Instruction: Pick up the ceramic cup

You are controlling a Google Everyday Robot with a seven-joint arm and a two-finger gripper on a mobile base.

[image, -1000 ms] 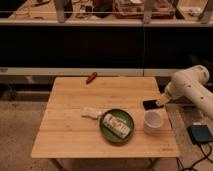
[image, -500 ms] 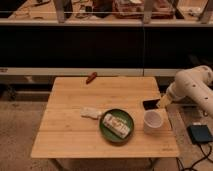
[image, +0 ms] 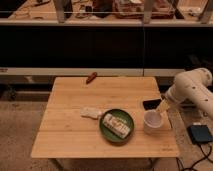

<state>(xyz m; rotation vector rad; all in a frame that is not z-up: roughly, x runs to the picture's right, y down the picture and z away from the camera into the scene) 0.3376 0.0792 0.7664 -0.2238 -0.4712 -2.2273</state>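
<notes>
The ceramic cup is small, white and handleless. It stands upright on the wooden table near the right edge, right of the green plate. My gripper hangs from the white arm that comes in from the right. It sits just above and slightly behind the cup's rim, with a dark part beside it. The gripper holds nothing that I can see.
A white wrapped packet lies on the green plate. A crumpled white piece lies left of the plate. A reddish-brown object lies near the table's far edge. A dark blue item with a cable lies on the floor at the right. Shelving stands behind.
The arm has shifted slightly and the gripper has come a little lower toward the cup. The cup and the other objects have not moved.
</notes>
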